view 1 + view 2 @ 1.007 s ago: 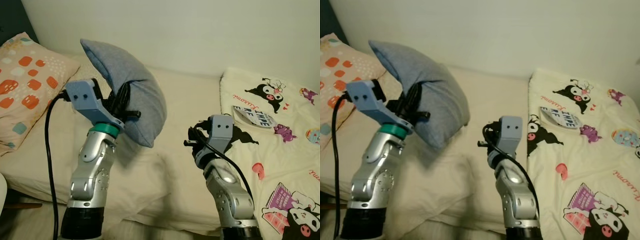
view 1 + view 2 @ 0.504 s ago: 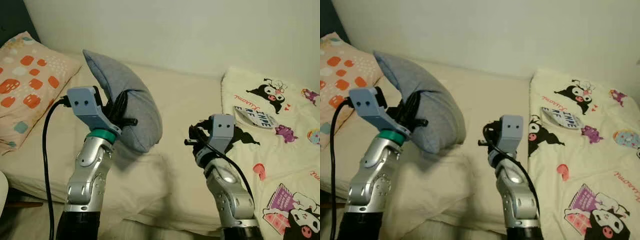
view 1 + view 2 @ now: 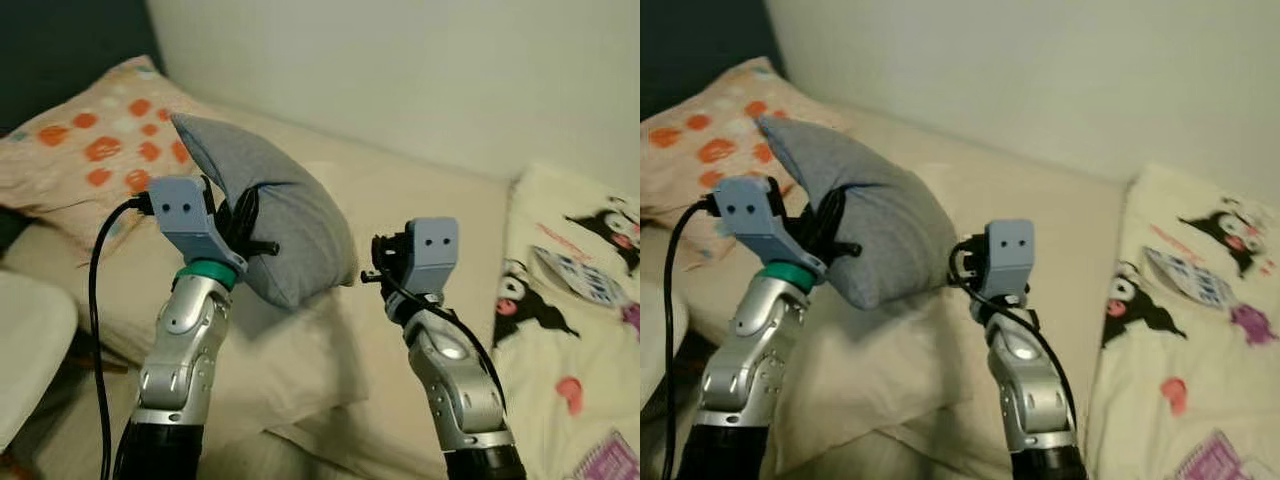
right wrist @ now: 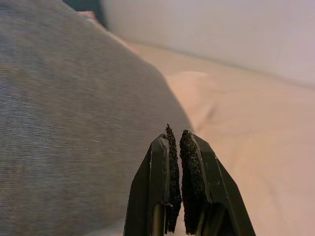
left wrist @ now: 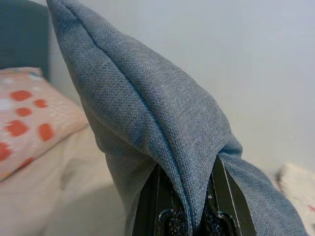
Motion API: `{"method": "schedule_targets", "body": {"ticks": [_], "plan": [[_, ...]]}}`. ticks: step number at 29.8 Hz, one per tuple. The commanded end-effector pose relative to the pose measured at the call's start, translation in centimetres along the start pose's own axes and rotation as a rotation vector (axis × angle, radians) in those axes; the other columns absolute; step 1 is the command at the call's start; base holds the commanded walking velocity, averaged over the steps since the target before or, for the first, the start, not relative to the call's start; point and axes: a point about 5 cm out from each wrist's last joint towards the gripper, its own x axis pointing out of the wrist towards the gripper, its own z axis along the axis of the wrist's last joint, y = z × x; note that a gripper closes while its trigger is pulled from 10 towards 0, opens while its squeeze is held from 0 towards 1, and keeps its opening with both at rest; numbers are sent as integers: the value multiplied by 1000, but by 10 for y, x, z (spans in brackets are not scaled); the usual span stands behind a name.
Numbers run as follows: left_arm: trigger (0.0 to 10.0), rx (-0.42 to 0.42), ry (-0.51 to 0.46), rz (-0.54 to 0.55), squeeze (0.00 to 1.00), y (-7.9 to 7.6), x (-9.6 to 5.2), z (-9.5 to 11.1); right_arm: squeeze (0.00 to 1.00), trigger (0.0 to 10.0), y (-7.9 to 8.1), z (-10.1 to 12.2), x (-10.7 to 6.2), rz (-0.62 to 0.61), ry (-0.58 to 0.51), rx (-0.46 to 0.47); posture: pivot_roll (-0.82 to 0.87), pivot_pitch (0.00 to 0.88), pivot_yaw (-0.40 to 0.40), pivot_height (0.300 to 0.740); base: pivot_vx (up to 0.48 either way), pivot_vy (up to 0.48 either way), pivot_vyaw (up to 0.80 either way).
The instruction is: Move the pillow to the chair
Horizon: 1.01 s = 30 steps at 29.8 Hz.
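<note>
At centre-left of the head view, the left end effector is clenched on a fold of the grey pillow, holding it up above the cream bed. The right end effector, pads pressed together and holding nothing, sits just beside the pillow's lower edge. An orange-spotted pillow lies in the upper left.

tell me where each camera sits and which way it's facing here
Left eye view: on the head, looking down at the bed; both arms show, left tool pinching the grey pillow.
Right eye view: same head, same scene.
Left wrist view: looks along its fingers clamped on the grey pillow.
Right wrist view: looks along the shut right tool beside the pillow.
Shared: the grey pillow.
</note>
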Motion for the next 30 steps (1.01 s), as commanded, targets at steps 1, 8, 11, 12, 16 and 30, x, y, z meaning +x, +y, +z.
{"method": "schedule_targets", "body": {"ticks": [1,8,11,12,16,30], "plan": [[10000,-9,-83,-15,0,-3,0,14,0,10000,-2,3,-1,-4,-19,-13,-12,49,-2,740,0,0,800],[10000,-13,-99,-9,0,-3,1,17,0,10000,-3,8,1,-12,-42,-18,-13,47,-3,740,0,0,800],[10000,-14,-104,-2,0,-2,2,18,0,10000,-3,9,2,-11,-48,-20,-13,47,-5,740,0,0,800],[10000,-14,-104,-2,0,-2,2,18,0,10000,-3,9,2,-11,-48,-20,-13,47,-5,740,0,0,800],[10000,-13,-101,6,0,0,1,18,0,10000,-3,10,2,-8,-52,-26,-11,47,-5,740,0,0,800],[10000,18,-48,4,0,-1,-1,8,0,10000,-1,9,2,-8,-55,-26,-8,45,0,740,0,0,800]]}}
